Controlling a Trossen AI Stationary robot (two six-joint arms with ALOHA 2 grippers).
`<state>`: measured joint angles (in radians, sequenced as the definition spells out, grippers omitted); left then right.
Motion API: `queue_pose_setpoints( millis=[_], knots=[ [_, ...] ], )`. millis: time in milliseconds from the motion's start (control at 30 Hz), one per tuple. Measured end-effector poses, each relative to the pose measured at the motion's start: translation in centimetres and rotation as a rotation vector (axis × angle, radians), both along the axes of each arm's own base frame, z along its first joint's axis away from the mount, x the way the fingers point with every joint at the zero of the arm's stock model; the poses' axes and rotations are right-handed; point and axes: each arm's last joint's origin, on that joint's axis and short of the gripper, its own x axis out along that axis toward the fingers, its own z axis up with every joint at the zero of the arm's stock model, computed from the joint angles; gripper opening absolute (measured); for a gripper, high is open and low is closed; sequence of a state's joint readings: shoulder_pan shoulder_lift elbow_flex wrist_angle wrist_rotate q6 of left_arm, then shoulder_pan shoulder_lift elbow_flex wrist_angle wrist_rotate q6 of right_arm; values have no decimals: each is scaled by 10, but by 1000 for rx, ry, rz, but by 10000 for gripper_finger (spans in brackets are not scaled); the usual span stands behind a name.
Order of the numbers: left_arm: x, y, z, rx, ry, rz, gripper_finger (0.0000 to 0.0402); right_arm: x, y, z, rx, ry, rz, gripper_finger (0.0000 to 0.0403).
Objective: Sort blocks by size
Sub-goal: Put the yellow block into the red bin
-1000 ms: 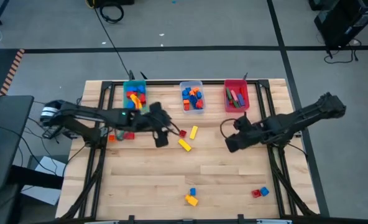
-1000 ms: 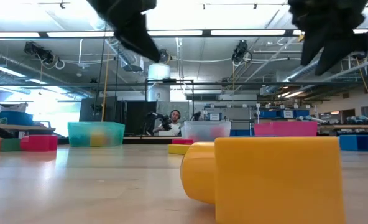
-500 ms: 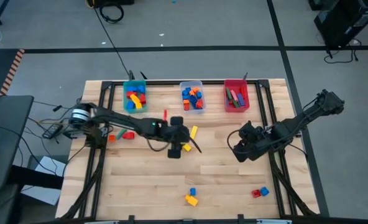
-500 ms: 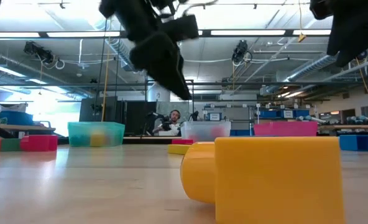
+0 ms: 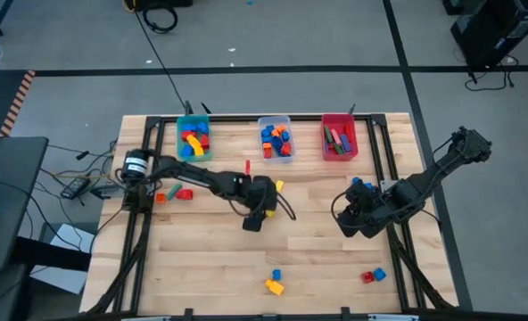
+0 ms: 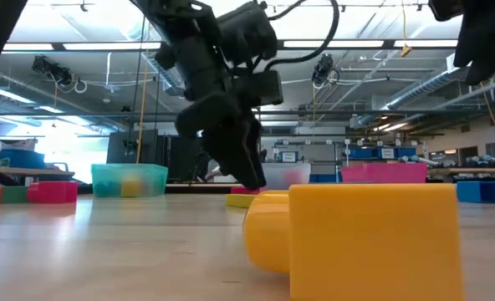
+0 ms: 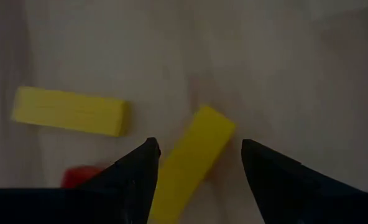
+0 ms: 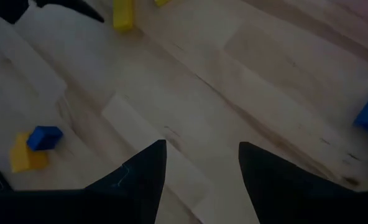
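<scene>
Left tool (image 7: 196,152) open over two yellow blocks (image 7: 190,162), three bins (image 5: 275,140)

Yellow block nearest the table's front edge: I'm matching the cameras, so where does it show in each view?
High view: yellow block low in the picture's centre, by the front edge.
Low view: huge, right of centre.
Left wrist view: not in it.
Right wrist view: at the left edge.
Shared landmark: the small blue block touching it, seen in the high and right wrist views.
</scene>
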<state>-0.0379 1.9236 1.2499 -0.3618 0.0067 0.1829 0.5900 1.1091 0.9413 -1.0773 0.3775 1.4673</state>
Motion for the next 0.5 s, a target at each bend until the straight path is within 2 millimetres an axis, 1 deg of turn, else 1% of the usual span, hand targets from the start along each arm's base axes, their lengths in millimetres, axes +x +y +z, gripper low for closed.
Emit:
queue_pose_setpoints(
  millis=[100, 233, 300, 500],
  knots=[
    [1, 12, 1, 2, -13, -11, 231, 0, 0, 0, 6, -9, -26, 215],
    [0, 22, -1, -74, 5, -71, 224, 1, -1, 0, 8, -31, -71, 215],
    [-1, 23, -6, -87, 27, -107, 222, 1, -1, 1, 12, -41, -92, 215],
    [-3, 23, -24, -38, 110, -216, 218, 2, 0, 1, 31, -63, -134, 215]
  ],
)
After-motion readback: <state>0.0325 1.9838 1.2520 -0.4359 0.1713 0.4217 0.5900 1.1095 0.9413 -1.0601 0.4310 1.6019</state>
